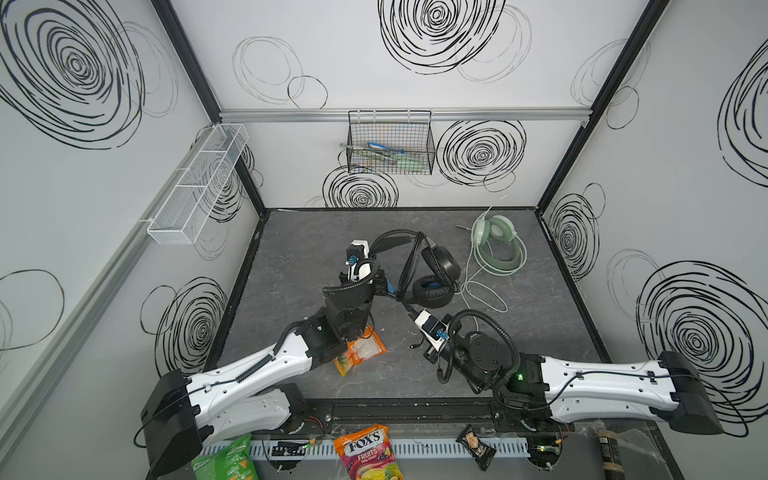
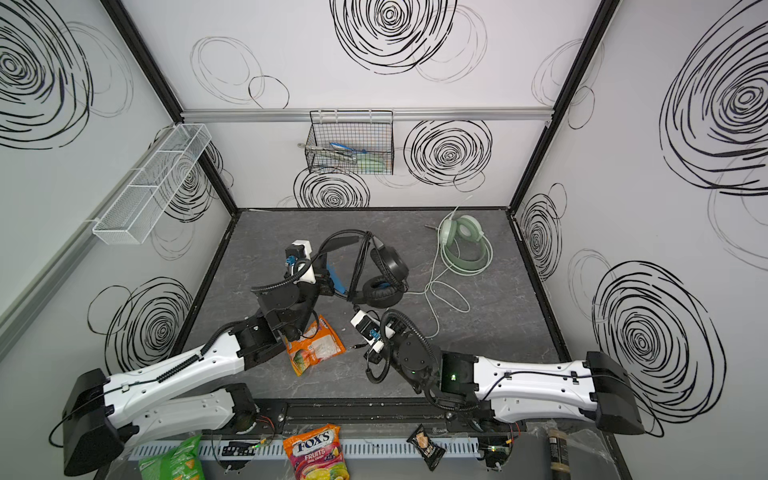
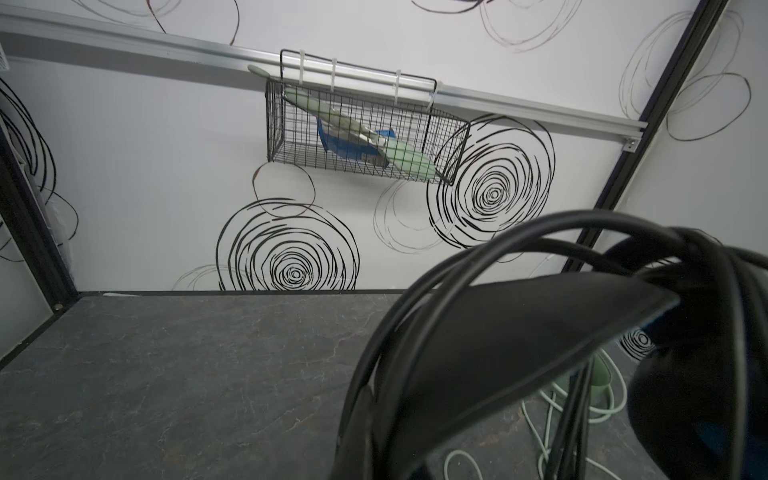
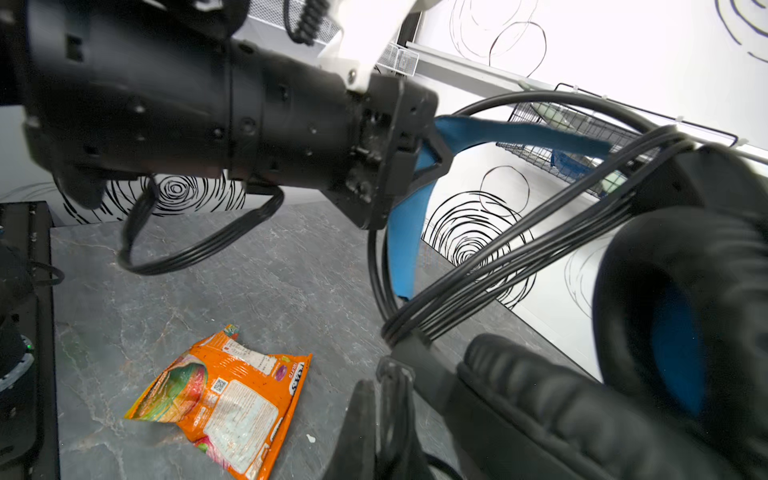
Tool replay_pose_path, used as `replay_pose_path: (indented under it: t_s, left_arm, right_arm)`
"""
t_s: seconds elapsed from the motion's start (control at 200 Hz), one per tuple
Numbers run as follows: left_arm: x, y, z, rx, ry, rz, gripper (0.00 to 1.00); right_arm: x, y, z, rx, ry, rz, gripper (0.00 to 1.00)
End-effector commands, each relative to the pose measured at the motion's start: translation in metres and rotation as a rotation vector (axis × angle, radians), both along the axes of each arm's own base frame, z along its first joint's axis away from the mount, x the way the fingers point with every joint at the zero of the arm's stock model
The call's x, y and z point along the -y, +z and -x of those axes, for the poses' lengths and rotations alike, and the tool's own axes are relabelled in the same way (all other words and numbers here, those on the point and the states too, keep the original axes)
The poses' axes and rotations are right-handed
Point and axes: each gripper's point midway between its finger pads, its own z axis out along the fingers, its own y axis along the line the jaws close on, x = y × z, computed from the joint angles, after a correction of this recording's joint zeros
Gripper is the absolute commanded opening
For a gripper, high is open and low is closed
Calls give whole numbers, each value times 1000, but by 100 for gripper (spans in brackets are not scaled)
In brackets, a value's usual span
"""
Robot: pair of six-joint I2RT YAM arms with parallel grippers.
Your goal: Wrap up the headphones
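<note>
The black headphones (image 1: 434, 272) with a blue inner band (image 4: 498, 133) are held up above the middle of the grey table, in both top views. Their black cable (image 4: 498, 270) runs in several loops around the headband (image 3: 519, 324). My left gripper (image 1: 384, 286) is shut on the blue inner band (image 2: 334, 278), seen side-on in the right wrist view (image 4: 419, 166). My right gripper (image 4: 382, 378) is shut on the black cable just in front of the lower ear cup (image 4: 540, 407). The cable's plug (image 1: 413, 345) hangs in the air. The mint-green headphones (image 1: 496, 243) lie at the back right, their whitish cable (image 1: 478, 291) loose.
An orange candy bag (image 1: 361, 349) lies under the left arm. A black wire basket (image 1: 390, 145) hangs on the back wall and a white mesh basket (image 1: 195, 187) on the left wall. Snack packets (image 1: 368, 453) lie along the front edge.
</note>
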Motion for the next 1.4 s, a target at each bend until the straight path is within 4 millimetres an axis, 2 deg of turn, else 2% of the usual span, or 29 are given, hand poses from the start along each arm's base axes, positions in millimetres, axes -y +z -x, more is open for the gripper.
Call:
replay_pose_path:
  t_s: [0.0, 0.13, 0.415, 0.7, 0.951, 1.121, 1.251, 1.396]
  left_arm:
    - [-7, -10, 4, -24, 13, 29, 0]
    - [-6, -24, 10, -51, -12, 14, 0]
    - [18, -34, 32, -56, -74, -56, 0]
    - [38, -42, 45, -82, -183, -16, 0]
    - [55, -56, 53, -148, -299, 40, 0]
    - [56, -64, 55, -190, -349, 98, 0]
    - [58, -69, 54, -229, -402, 178, 0]
    - [66, -72, 59, -249, -456, 185, 0]
  right_arm:
    - [12, 16, -8, 11, -43, -45, 0]
    - [17, 6, -20, -31, -90, -11, 0]
    - [30, -8, -59, -149, -235, -34, 0]
    - [35, -15, -85, -178, -315, -33, 0]
    - [42, -19, -96, -172, -325, -19, 1]
    - [44, -23, -97, -161, -323, 6, 3]
    - [44, -31, -100, -169, -326, 14, 4]
    - [48, -43, -109, -182, -352, 48, 5]
